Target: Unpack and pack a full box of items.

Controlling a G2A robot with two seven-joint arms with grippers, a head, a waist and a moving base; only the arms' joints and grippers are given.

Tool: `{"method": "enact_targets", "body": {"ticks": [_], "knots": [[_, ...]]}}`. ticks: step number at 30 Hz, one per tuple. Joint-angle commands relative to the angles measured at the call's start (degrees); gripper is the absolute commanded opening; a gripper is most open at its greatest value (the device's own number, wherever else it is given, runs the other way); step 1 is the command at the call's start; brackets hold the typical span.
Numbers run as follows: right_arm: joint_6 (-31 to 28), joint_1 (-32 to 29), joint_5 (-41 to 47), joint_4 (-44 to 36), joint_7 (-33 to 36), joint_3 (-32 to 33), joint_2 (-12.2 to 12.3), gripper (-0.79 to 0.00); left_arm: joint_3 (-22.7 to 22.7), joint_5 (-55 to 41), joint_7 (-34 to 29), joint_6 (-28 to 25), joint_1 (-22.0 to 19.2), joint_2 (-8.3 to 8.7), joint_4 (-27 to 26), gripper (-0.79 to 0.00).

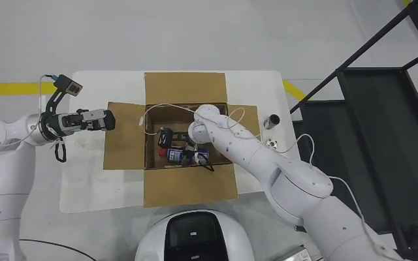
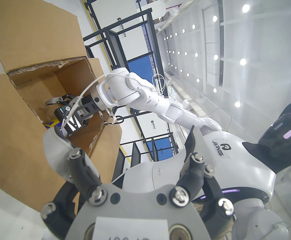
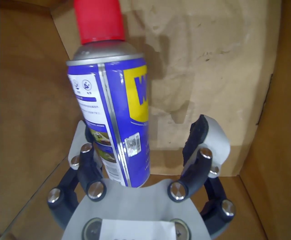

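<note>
Spray can (image 3: 109, 102): blue-and-yellow metal, red cap, in brown cardboard box (image 1: 186, 85), 6 o'clock side.
Right tool (image 3: 144, 133): wide, straddling it.
Left tool (image 1: 104, 120): wide, empty, 9 o'clock of box.
Handling: rigid, likely slick; grip mid-body.

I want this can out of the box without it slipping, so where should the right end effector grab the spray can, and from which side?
Grip the spray can on its straight blue body, below the shoulder, not the narrower red cap. Come from the base end, where the right end effector sits: its open fingers straddle the round body, so closing should pinch opposite sides.
</note>
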Motion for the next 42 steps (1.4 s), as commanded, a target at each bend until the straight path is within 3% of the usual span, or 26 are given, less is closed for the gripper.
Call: {"method": "enact_targets", "body": {"ticks": [1,13,20,26,33,42], "knots": [[-0.5,0.3,-0.1,1.5,-0.6,-0.2,-0.6,-0.785,0.0,0.0,0.0,0.0,0.0,0.0,0.0,0.0],[-2.4,2.6,1.0,7.3,-5.5,1.2,-1.8,-0.785,0.0,0.0,0.0,0.0,0.0,0.0,0.0,0.0],[-5.2,3.9,1.3,8.2,-9.7,3.9,0.3,-0.785,0.0,0.0,0.0,0.0,0.0,0.0,0.0,0.0],[-7.0,3.4,0.0,3.3,-14.1,7.4,4.0,-0.785,0.0,0.0,0.0,0.0,0.0,0.0,0.0,0.0],[-9.3,-2.8,-2.0,-13.4,-14.3,15.4,11.2,-0.785,0.0,0.0,0.0,0.0,0.0,0.0,0.0,0.0],[-9.6,-24.2,-0.4,-49.6,-4.0,34.8,21.3,-0.785,0.0,0.0,0.0,0.0,0.0,0.0,0.0,0.0]]}}
